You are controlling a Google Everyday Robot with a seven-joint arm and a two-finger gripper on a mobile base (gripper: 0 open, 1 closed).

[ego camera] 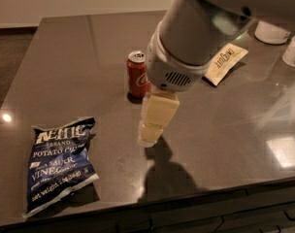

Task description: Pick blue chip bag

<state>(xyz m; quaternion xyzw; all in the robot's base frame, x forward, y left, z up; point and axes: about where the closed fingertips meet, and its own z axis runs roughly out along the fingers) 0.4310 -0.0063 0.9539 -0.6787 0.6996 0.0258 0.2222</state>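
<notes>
approach step: end effector [149,133] above tabletop [89,52] near the coca-cola can [138,74], opening impossible to tell, well apart from blue chip bag [60,166]; next, cross over and descend.

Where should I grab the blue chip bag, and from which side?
Probably from straight above: the blue chip bag lies flat, label up, on the table, so no edge stands up to grab from the side. Pinch across its narrower width at the middle, where the crinkly film can bunch. The gripper hangs beside the bag, not over it, so shift across first.
</notes>
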